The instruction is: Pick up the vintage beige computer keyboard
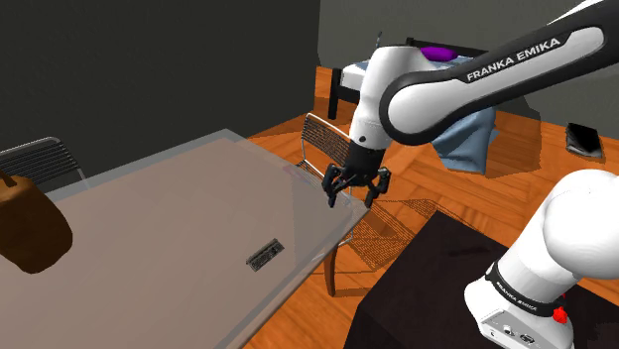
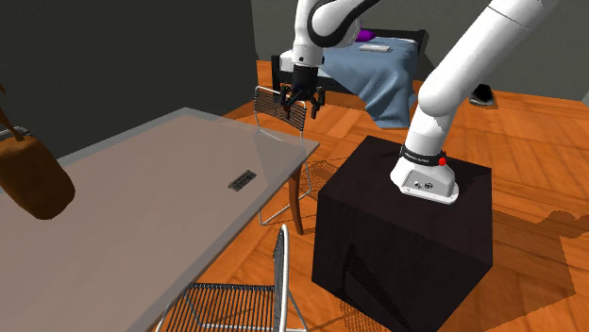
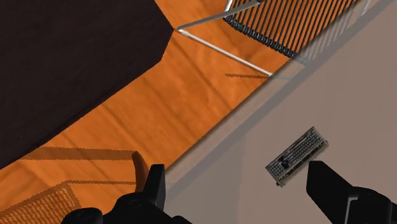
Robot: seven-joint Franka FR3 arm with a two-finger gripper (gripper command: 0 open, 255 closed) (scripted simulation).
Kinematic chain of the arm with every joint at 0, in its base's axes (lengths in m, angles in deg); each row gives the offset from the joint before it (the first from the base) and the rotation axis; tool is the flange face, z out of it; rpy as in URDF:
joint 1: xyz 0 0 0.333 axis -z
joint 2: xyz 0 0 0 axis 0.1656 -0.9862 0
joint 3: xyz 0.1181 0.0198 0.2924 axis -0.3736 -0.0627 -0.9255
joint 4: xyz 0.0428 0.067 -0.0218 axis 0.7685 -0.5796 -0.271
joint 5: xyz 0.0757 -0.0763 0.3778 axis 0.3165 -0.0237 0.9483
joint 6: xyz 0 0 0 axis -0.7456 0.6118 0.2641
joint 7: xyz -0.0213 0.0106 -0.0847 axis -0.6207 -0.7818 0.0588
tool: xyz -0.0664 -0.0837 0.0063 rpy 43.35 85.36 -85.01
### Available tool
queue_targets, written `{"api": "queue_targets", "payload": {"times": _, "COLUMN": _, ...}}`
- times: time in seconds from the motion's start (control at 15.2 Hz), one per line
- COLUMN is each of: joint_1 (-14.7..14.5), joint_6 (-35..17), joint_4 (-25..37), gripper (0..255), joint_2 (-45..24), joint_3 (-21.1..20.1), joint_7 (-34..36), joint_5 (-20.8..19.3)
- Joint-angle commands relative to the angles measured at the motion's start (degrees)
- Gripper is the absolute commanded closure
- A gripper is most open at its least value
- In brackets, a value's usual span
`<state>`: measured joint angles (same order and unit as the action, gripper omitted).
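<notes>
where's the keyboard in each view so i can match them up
Shoulder view: the keyboard lies low and near centre, on the table, close to its edge toward the stand.
Second exterior view: the keyboard is left of centre, near that same edge.
Wrist view: the keyboard lies just ahead of the open gripper, untouched.
Shared landmark: the table's edge toward the stand.

A grey table (image 1: 179,208) is standing on an orange wooden floor (image 2: 538,160), with a brown bag (image 1: 30,226) sitting at its end toward the shoulder view's left. A wire chair (image 1: 315,134) is standing at its far corner, a second wire chair (image 1: 45,159) behind the bag, and a third wire chair (image 2: 236,302) at its near edge. A bed (image 2: 382,80) under a blue blanket is standing beyond, and a flat black object (image 1: 583,138) is lying on the floor.
</notes>
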<state>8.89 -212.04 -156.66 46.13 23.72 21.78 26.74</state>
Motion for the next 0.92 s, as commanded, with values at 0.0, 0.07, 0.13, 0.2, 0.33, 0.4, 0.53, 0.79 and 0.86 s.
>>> {"api": "queue_targets", "payload": {"times": 0.0, "joint_1": 0.6, "joint_6": -4.1, "joint_4": 1.3, "gripper": 0, "joint_2": -4.4, "joint_3": -2.7, "joint_7": 5.4, "joint_5": 0.3}}
{"api": "queue_targets", "payload": {"times": 0.07, "joint_1": 1.0, "joint_6": -6.2, "joint_4": 2.0, "gripper": 0, "joint_2": -6.8, "joint_3": -4.0, "joint_7": 8.0, "joint_5": 0.1}}
{"api": "queue_targets", "payload": {"times": 0.13, "joint_1": 1.4, "joint_6": -8.2, "joint_4": 2.8, "gripper": 0, "joint_2": -9.4, "joint_3": -5.2, "joint_7": 10.7, "joint_5": -0.3}}
{"api": "queue_targets", "payload": {"times": 0.2, "joint_1": 1.9, "joint_6": -10.3, "joint_4": 3.7, "gripper": 0, "joint_2": -12.0, "joint_3": -6.4, "joint_7": 13.6, "joint_5": -1.1}}
{"api": "queue_targets", "payload": {"times": 0.33, "joint_1": 2.9, "joint_6": -14.2, "joint_4": 5.8, "gripper": 0, "joint_2": -17.4, "joint_3": -8.4, "joint_7": 19.9, "joint_5": -3.6}}
{"api": "queue_targets", "payload": {"times": 0.4, "joint_1": 3.3, "joint_6": -16.1, "joint_4": 6.9, "gripper": 0, "joint_2": -20.2, "joint_3": -9.3, "joint_7": 23.3, "joint_5": -5.3}}
{"api": "queue_targets", "payload": {"times": 0.53, "joint_1": 3.6, "joint_6": -19.4, "joint_4": 9.4, "gripper": 0, "joint_2": -26.0, "joint_3": -10.0, "joint_7": 30.7, "joint_5": -9.9}}
{"api": "queue_targets", "payload": {"times": 0.79, "joint_1": 0.6, "joint_6": -24.3, "joint_4": 15.4, "gripper": 0, "joint_2": -37.0, "joint_3": -7.1, "joint_7": 45.8, "joint_5": -20.0}}
{"api": "queue_targets", "payload": {"times": 0.86, "joint_1": -0.9, "joint_6": -25.1, "joint_4": 17.1, "gripper": 0, "joint_2": -39.5, "joint_3": -5.6, "joint_7": 49.1, "joint_5": -22.0}}
